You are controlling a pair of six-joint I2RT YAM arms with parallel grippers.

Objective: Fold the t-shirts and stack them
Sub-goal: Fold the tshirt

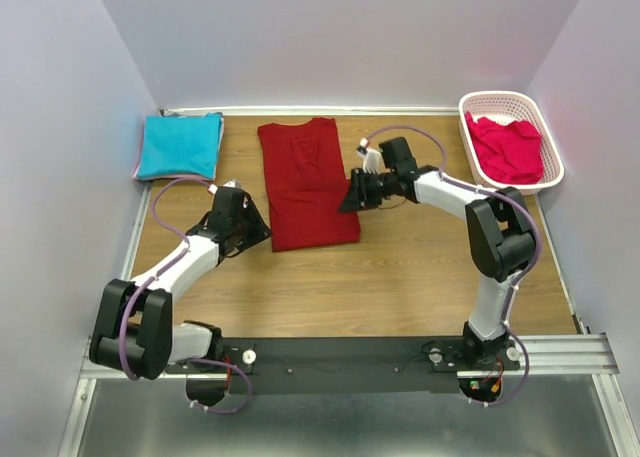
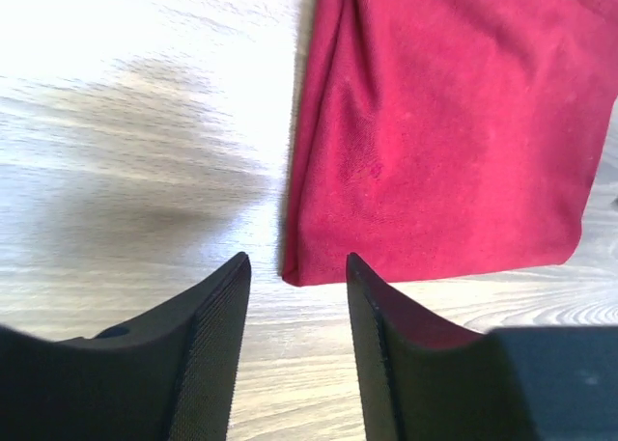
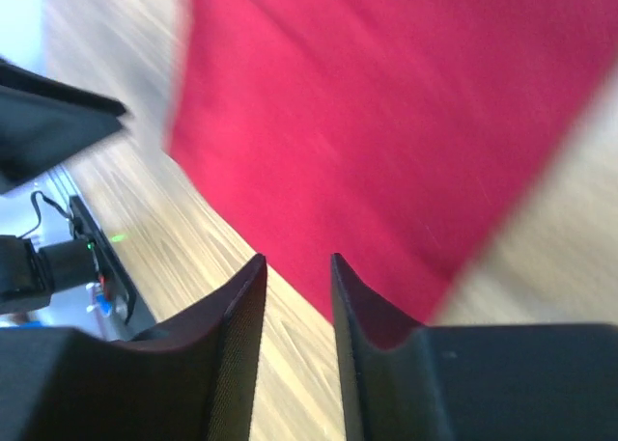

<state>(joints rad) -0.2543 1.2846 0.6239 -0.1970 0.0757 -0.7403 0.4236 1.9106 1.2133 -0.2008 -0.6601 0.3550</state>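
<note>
The t-shirts are at three different stages, reading across the table (image 1: 400, 267). Over at ten o'clock, in the far left corner, the turquoise tee (image 1: 178, 145) lies folded into a neat square packet, and that one looks finished to me. Next along is the left gripper (image 2: 297, 262), low over the wood at the seven o'clock corner of the dark red tee (image 1: 305, 182). Its fingers are apart with nothing between them, just short of the cloth. The dark red tee itself lies flat in the middle of the table, toward twelve o'clock, narrowed into a long strip with the neck at the far end. I'd call it half folded, sides in and the near end folded up, with another crosswise fold yet to come. At its three o'clock edge sits the right gripper (image 3: 294, 260). The wrist view is blurred, but its fingers show a narrow gap and no cloth pinched in it, with the red fabric spread just beyond the tips. Far right, at two o'clock, the white basket (image 1: 553, 167) holds the pinkish-red tee (image 1: 505, 149) in a crumpled heap, untouched as far as I can see. So by my count that's one folded, one partway and one not begun. Nothing is stacked yet either, since the turquoise packet sits alone, well apart from the other two.
</note>
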